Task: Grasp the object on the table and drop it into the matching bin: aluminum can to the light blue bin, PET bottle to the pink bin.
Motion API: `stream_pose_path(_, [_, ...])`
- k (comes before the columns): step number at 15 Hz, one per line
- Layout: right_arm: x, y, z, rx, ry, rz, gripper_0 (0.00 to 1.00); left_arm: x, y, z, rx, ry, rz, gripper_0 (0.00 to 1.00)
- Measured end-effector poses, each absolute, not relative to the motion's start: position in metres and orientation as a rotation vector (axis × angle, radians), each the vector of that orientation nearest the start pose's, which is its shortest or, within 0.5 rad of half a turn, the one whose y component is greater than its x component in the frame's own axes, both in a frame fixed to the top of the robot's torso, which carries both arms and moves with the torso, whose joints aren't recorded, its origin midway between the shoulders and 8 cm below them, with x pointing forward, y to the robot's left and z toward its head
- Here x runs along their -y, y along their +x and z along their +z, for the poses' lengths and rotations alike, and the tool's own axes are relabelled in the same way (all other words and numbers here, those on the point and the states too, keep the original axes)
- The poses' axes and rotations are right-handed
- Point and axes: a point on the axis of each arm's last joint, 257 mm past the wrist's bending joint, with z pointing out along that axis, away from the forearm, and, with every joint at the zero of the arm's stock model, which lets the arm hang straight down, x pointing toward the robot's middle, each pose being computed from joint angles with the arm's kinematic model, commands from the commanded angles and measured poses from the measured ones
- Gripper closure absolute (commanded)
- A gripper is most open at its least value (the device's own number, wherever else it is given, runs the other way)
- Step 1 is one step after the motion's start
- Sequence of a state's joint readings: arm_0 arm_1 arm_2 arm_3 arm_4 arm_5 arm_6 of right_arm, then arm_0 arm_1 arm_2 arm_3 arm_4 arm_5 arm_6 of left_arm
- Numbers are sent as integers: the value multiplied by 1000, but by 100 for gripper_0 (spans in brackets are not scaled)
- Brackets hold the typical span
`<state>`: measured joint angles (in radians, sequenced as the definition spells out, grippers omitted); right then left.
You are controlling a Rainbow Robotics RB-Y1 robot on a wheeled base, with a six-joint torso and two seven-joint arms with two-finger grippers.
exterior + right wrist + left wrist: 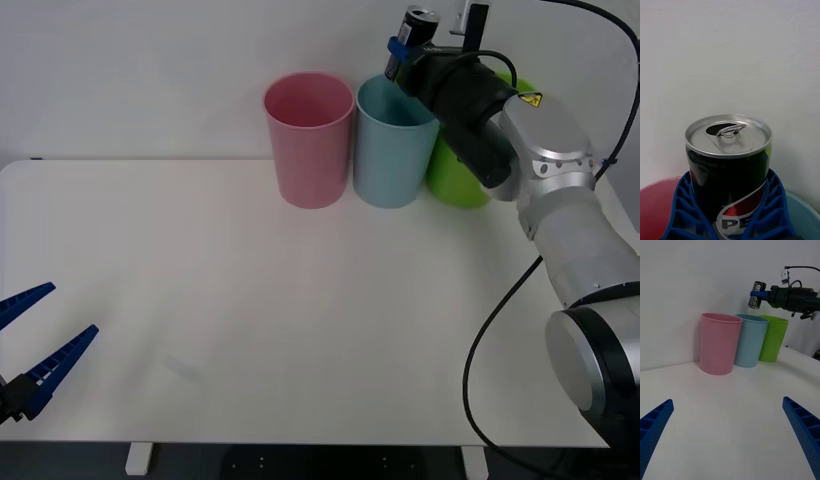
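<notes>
Three bins: the pink bin, the light blue bin and a lime green bin stand touching side by side at the far edge of the table.
Right gripper: raised above the light blue bin's rim, its blue ribbed fingers clamped on both sides of the aluminum can.
Can in the grip: upright, silver pull-tab top up, dark body pinched between the fingers, clear of the table; the light blue bin lies directly under the hand, the pink bin just to its side.
Right wrist view: the aluminum can sits between the fingers, pink rim and blue rim showing below on either side.
Left gripper: raised at the near left corner of the table, fingers spread wide, holding nothing, well apart from the bins.
</notes>
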<state>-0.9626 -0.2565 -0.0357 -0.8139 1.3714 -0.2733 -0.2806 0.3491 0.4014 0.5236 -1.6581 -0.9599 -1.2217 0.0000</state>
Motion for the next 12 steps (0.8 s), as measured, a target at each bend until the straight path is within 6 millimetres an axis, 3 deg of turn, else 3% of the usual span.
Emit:
stream_pose_path(5, [127,736,3,-1424,-161,448,100,-330,342,-169,-1441,465,-567,0])
stream_pose_path(6, [127,736,3,-1424,-159,449,85,-330,342,-169,-1441,465,-567,0])
stream_pose_path(7, [127,736,3,-1424,-159,449,14,-330,342,-169,-1441,465,-567,0])
stream_pose_path(8, [128,736,3,-1423,-160,448,0,-330,342,-169,-1441,465,-567,0])
stream_pose_path(12, [128,736,3,-1420,-176,428,0,-330,342,-169,-1441,465,-567,0])
